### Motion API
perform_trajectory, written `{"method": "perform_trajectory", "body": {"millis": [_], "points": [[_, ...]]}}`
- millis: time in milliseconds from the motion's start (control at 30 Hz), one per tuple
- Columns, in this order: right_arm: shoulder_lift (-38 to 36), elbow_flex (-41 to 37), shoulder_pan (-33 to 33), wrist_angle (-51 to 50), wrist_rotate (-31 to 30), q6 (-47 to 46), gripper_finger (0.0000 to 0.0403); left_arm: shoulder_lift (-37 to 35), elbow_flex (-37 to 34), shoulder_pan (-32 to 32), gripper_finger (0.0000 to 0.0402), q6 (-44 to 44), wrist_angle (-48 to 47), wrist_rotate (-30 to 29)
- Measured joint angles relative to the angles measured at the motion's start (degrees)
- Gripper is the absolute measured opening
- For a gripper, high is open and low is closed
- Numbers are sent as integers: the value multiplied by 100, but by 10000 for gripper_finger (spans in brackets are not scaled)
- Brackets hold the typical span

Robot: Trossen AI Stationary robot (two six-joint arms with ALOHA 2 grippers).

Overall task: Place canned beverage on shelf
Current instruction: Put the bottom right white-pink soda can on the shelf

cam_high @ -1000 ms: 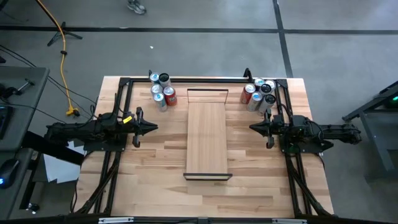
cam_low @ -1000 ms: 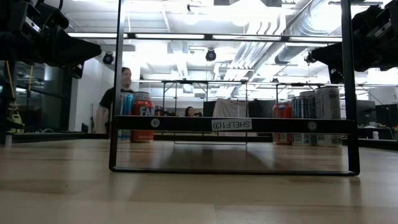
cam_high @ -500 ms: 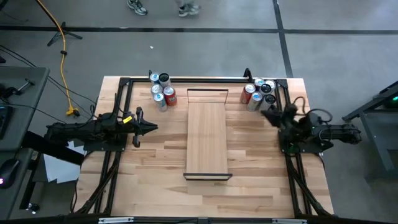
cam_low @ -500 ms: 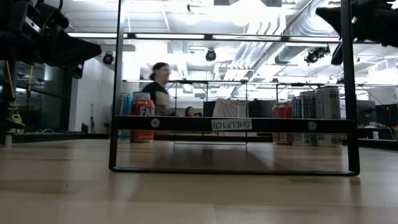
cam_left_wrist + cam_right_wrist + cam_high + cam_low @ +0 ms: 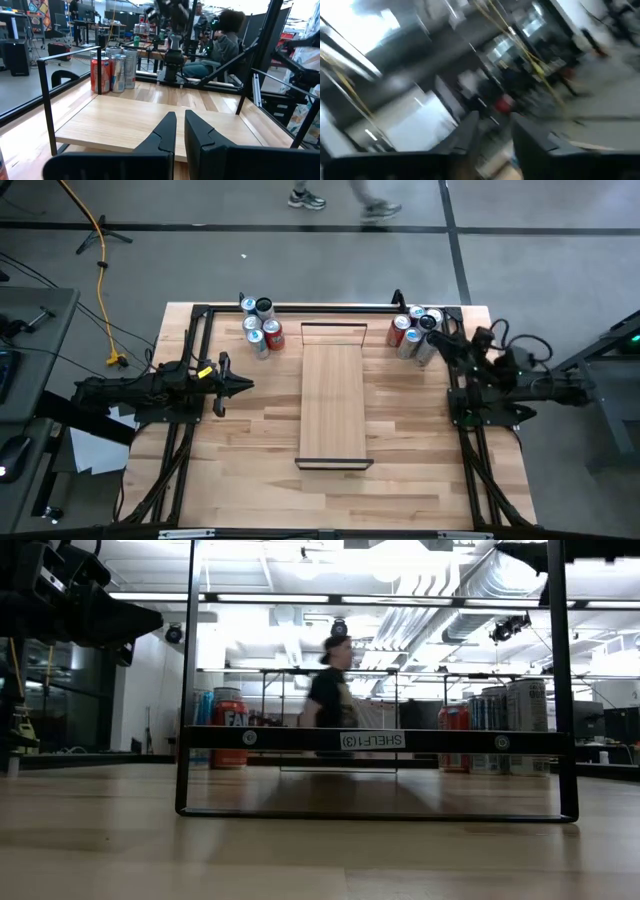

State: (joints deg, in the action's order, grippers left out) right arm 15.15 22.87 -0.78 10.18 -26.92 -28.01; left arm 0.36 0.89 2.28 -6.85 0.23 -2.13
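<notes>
The right gripper (image 5: 437, 340) sits at the far right of the table, right beside the right-hand cluster of cans (image 5: 414, 330); its own wrist view shows the two fingers (image 5: 470, 131) with a gap between them, parted and holding nothing, though the view is too blurred to tell what lies ahead. The left gripper (image 5: 243, 386) hangs over the table's left side, fingers pressed together and empty, pointing toward the shelf (image 5: 333, 400) — the long pale plank with dark end frames lying in the middle of the table, its top bare. A second cluster of cans (image 5: 261, 326) stands at the far edge, left of the shelf. In the low view a person (image 5: 329, 698) is crossing the room behind.
</notes>
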Motion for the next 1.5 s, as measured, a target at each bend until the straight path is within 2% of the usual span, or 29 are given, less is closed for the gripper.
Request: {"method": "perform_trajectory", "body": {"millis": [167,267,433,600,667,833,1100,1367,1500], "points": [[1398,1787,-594,-3066,-500,-274,206,0,1,0,0,0,2,0],[2125,2743,-1088,-4655,-558,-674,246,-1,1,0,0,0,1,0],[3172,3988,-1793,-6887,-417,-1753,270,-2,2,0,0,0,2,0],[3920,4423,-2281,-8621,-413,-3315,271,-1,2,0,0,0,2,0],[4086,4327,-2401,-8769,-298,-3744,271,0,2,0,0,0,0,0],[4351,4025,-2703,-8708,607,-4102,271,-2,1,0,0,0,1,0],[4495,4007,-2999,-8450,642,-4532,271,0,1,0,0,0,2,0],[4479,4007,-2999,-8389,741,-4194,271,-1,0,0,0,0,0,0],[4479,4007,-2999,-8448,742,-3688,271,-1,2,0,0,0,0,0]]}}
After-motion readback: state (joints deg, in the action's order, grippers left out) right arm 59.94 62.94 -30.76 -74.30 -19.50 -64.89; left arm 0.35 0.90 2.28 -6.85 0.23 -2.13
